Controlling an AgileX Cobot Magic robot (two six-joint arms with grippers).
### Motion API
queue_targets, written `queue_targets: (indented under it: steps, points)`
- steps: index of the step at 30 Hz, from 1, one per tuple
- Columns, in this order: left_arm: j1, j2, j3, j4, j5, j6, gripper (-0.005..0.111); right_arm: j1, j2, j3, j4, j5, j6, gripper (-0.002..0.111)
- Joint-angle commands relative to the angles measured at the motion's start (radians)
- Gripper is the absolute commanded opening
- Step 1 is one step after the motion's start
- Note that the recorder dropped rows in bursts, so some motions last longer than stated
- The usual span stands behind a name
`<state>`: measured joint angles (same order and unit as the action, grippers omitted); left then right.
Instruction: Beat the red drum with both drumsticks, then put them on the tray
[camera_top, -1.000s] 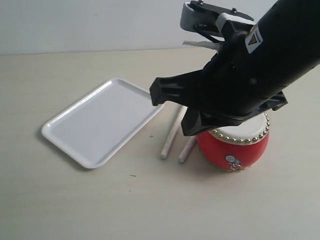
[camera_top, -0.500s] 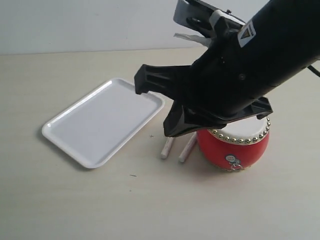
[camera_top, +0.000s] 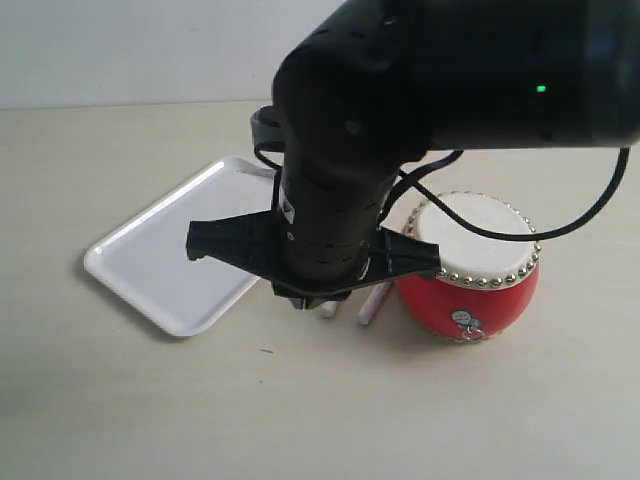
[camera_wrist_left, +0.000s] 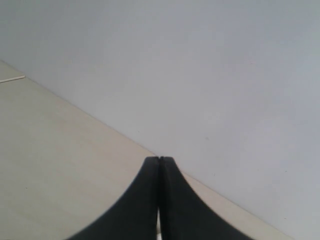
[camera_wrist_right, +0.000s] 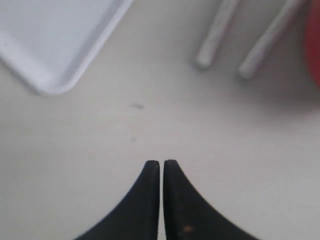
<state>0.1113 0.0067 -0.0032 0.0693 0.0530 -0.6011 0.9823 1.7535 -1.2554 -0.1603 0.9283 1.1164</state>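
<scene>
- Swung left and down since a second ago, the bulky matte-black right arm (camera_top: 340, 190) now hides most of both sticks.
- The tray (camera_top: 150, 265), flat glossy white plastic with rounded corners and a low rim, lies on the pale table (camera_top: 150, 400).
- The red drum (camera_top: 470, 290), a glossy barrel with cream skin and gold studs, stands upright to the right of the tray.
- The drumsticks (camera_wrist_right: 217, 30), slim and pale, lie side by side between tray and drum, ungripped.
- The right gripper (camera_wrist_right: 161, 162) has tapered black jaws nearly touching, holding nothing.
- The left gripper (camera_wrist_left: 159, 159) is fully closed and empty.
</scene>
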Motion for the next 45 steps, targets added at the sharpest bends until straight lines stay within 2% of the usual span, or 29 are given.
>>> queue_targets:
  steps: [1,3,6,8,12,18,28,33,45]
  points:
    - [-0.005,-0.007,0.003,0.004,-0.002,-0.002,0.000,-0.001,0.060,-0.047,-0.166,0.145,0.172,0.004]
    - [-0.005,-0.007,0.003,0.004,-0.002,-0.002,0.000,-0.017,0.104,-0.049,-0.162,0.185,0.168,0.006]
    - [-0.005,-0.007,0.003,0.004,-0.002,-0.002,0.000,-0.017,0.158,-0.049,-0.166,0.156,0.186,0.016]
    - [-0.005,-0.007,0.003,0.004,-0.002,-0.002,0.000,-0.017,0.169,-0.049,-0.166,0.145,0.261,0.017]
    - [-0.005,-0.007,0.003,0.004,-0.002,-0.002,0.000,-0.018,0.189,-0.049,-0.240,0.143,0.291,0.017]
    - [-0.005,-0.007,0.003,0.004,-0.002,-0.002,0.000,-0.019,0.238,-0.049,-0.249,0.117,0.314,0.033]
    - [-0.005,-0.007,0.003,0.004,-0.002,-0.002,0.000,-0.019,0.249,-0.049,-0.303,0.112,0.485,0.034]
    - [-0.005,-0.007,0.003,0.004,-0.002,-0.002,0.000,-0.019,0.250,-0.049,-0.356,0.115,0.503,0.034]
    - [-0.005,-0.007,0.003,0.004,-0.002,-0.002,0.000,-0.019,0.300,-0.049,-0.354,0.103,0.511,0.034]
